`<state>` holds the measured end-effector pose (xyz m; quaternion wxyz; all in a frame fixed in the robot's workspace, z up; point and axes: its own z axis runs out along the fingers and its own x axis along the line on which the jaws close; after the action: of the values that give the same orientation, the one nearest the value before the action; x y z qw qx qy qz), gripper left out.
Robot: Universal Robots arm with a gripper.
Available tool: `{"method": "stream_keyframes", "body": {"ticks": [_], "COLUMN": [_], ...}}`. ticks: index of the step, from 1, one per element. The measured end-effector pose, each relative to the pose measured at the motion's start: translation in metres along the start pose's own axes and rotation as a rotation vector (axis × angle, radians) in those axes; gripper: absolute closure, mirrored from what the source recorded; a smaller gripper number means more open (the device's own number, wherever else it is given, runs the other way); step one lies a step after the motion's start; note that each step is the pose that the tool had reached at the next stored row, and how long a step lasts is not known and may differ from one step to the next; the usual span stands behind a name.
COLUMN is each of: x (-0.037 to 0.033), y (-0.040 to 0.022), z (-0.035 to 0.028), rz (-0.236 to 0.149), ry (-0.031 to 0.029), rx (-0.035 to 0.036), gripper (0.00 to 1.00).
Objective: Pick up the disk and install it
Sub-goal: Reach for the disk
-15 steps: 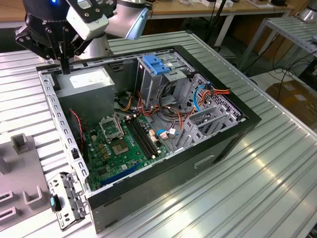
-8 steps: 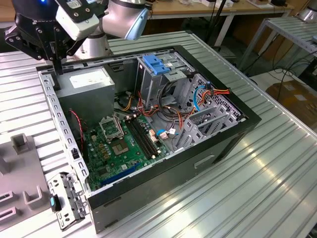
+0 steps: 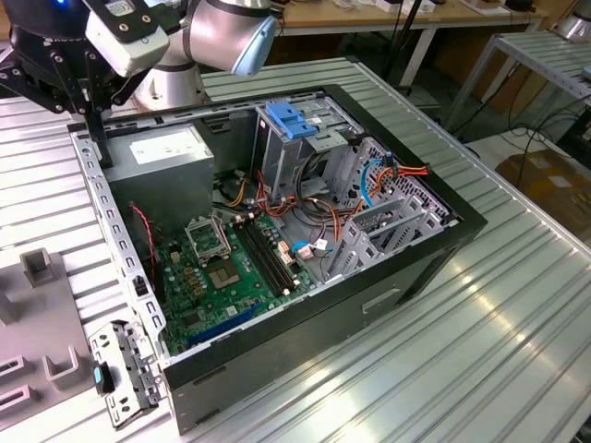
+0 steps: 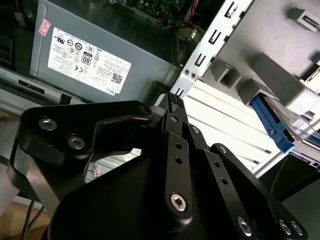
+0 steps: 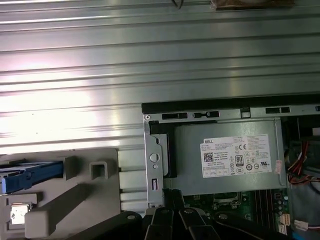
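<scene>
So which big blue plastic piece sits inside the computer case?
The blue bracket atop the metal drive cage. The disk, with its blue rail, lies outside the case, by the grey holder.

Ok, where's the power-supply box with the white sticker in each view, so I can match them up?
Exterior view: power-supply box, in the case's far corner toward the exterior view's left.
Second wrist view: power-supply box, sticker facing the camera, beside the perforated chassis rail.
First wrist view: power-supply box, in the case corner, next to the same rail.
Shared landmark: the chassis rail running along its side.
</scene>
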<state>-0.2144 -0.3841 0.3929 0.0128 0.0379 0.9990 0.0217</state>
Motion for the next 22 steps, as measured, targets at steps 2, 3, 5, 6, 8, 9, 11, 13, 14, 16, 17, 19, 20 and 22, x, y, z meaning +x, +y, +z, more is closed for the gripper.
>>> {"method": "stream_keyframes", "body": {"ticks": [2, 3, 5, 6, 8, 9, 11, 13, 14, 16, 17, 19, 20, 22], "x": [0.0031, 0.0049, 0.0102, 0.0115, 0.0155, 0.0168, 0.0195, 0.0226, 0.0241, 0.0286, 0.0304, 0.0337, 0.0369, 0.0402], "y": [0.0, 0.0001, 0.0002, 0.0003, 0.0004, 0.0005, 0.0006, 0.0007, 0.0008, 0.001, 0.001, 0.0011, 0.0013, 0.0014], "z": [0.0, 0.0, -0.0001, -0.0001, -0.0001, -0.0001, -0.0001, -0.0001, -0.0001, -0.0001, -0.0001, 0.0, -0.0001, 0.0], "rz": [0.0, 0.0, 0.0, 0.0, 0.0, 0.0, 0.0, 0.0, 0.0, 0.0, 0.0, 0.0, 0.0, 0.0], "ry": [0.0002, 0.0002, 0.0006, 0.0007, 0.0008, 0.0009, 0.001, 0.001, 0.0011, 0.0011, 0.0012, 0.0012, 0.0013, 0.0014], "rx": [0.0001, 0.0, 0.0001, 0.0001, 0.0001, 0.0002, 0.0001, 0.0001, 0.0001, 0.0001, 0.0001, 0.0001, 0.0002, 0.0001], "gripper": [0.89, 0.89, 0.89, 0.89, 0.89, 0.89, 0.89, 0.89, 0.89, 0.89, 0.89, 0.89, 0.89, 0.89]}}
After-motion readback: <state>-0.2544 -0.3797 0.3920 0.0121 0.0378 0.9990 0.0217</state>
